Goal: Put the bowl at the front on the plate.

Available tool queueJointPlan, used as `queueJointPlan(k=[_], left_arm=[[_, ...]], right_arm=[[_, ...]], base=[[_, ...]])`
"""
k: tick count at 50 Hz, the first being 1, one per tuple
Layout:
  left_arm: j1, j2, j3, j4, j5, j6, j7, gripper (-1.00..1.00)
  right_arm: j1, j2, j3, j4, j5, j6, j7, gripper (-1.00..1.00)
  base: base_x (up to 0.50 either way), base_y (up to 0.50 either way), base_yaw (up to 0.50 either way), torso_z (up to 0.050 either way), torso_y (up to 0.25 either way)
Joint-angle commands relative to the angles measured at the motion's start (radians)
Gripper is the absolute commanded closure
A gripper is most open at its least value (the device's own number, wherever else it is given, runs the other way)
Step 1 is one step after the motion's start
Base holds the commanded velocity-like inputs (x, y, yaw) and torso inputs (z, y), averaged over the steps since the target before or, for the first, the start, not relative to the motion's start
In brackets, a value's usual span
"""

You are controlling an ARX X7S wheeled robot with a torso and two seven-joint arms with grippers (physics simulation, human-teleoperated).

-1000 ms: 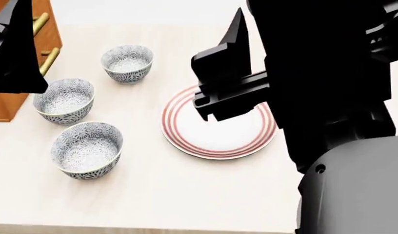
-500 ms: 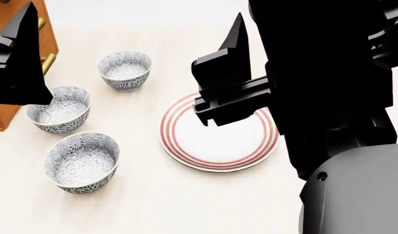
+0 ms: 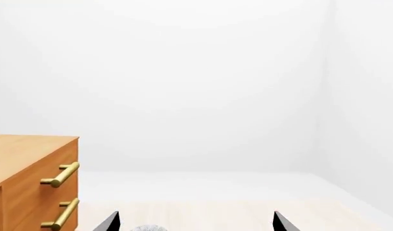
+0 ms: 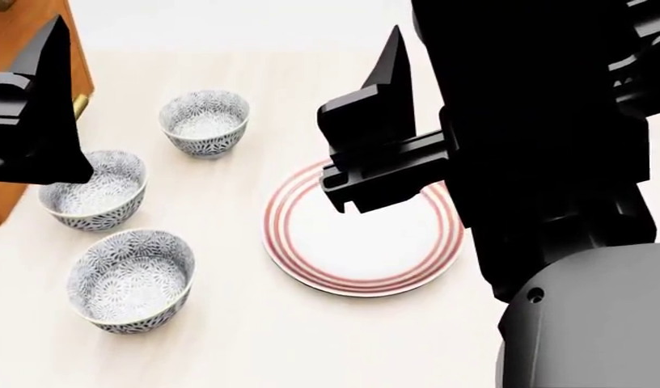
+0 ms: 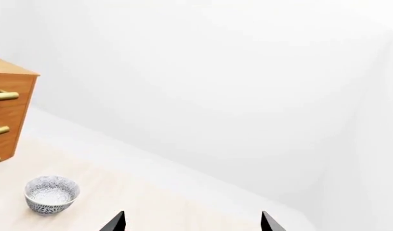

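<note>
Three grey-and-white floral bowls stand in the left part of the head view. The bowl at the front (image 4: 130, 279) is nearest me, empty and upright. The white plate (image 4: 362, 242) with red rings lies to its right, empty. My left gripper (image 4: 44, 113) hangs open, high over the middle bowl (image 4: 93, 192) by the cabinet. Between its fingertips (image 3: 111, 222) the left wrist view catches only a sliver of a bowl rim (image 3: 149, 227); which bowl it is I cannot tell. My right gripper (image 4: 378, 129) is open above the plate's far edge, holding nothing.
A wooden cabinet (image 4: 23, 32) with brass handles stands at the table's back left, close to the middle bowl. The back bowl (image 4: 205, 121) also shows in the right wrist view as a small bowl (image 5: 52, 193). My right arm's dark bulk covers the right side of the head view.
The bowls and plate have slid lower and slightly left in the head view as the view moved. Both grippers keep nearly the same place in the frame and stay open.
</note>
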Motion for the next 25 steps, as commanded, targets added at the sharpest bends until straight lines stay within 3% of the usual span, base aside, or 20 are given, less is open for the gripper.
queueJointPlan(k=[1, 25], left_arm=[[0.004, -0.009, 0.009, 0.003, 0.005, 0.014, 0.005, -1.00], [0.013, -0.027, 0.027, 0.007, 0.019, 0.040, 0.019, -1.00]], right_arm=[[0.002, 0.006, -0.011, -0.002, -0.005, -0.011, -0.008, -1.00], [-0.001, 0.023, -0.025, -0.008, -0.016, -0.035, -0.022, -1.00]], base=[[0.07, 0.00, 0.00, 0.000, 0.000], [0.07, 0.00, 0.00, 0.000, 0.000]])
